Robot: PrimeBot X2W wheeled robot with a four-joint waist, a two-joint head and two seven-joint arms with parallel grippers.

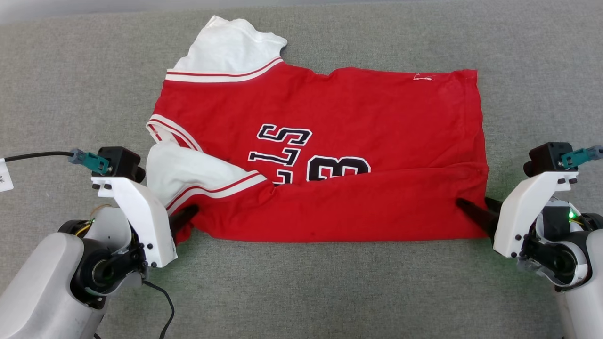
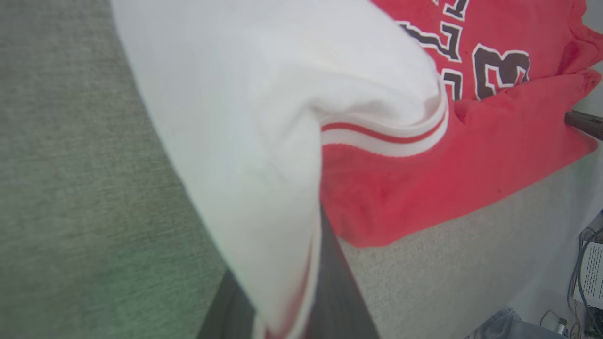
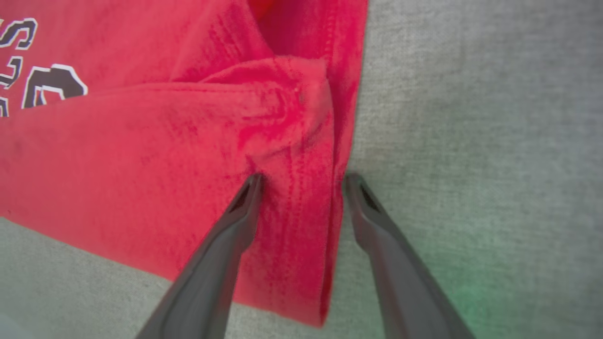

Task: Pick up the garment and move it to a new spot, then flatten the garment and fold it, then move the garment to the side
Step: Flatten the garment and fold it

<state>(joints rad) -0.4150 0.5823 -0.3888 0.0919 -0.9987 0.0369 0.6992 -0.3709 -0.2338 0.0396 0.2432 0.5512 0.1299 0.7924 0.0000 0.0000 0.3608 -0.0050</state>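
The garment (image 1: 358, 117), a red jersey shirt with white sleeves and black letters, lies spread on the grey cloth surface (image 1: 301, 292), its near edge folded up over the chest print. My left gripper (image 1: 188, 214) is shut on the garment's near left corner, where a white sleeve (image 2: 264, 117) drapes over the dark fingers (image 2: 337, 282). My right gripper (image 3: 305, 181) stands open at the near right corner (image 1: 473, 203). One finger rests on the red cloth (image 3: 141, 155) and the other on the grey surface, with the hem between them. A right fingertip (image 2: 584, 123) also pokes in at that corner.
A black cable (image 1: 37, 155) runs off to the left from the left wrist, and another (image 1: 165, 301) trails at the bottom. Bare grey surface surrounds the garment on all sides. Cables and a paper (image 2: 591, 273) lie beyond the surface's edge.
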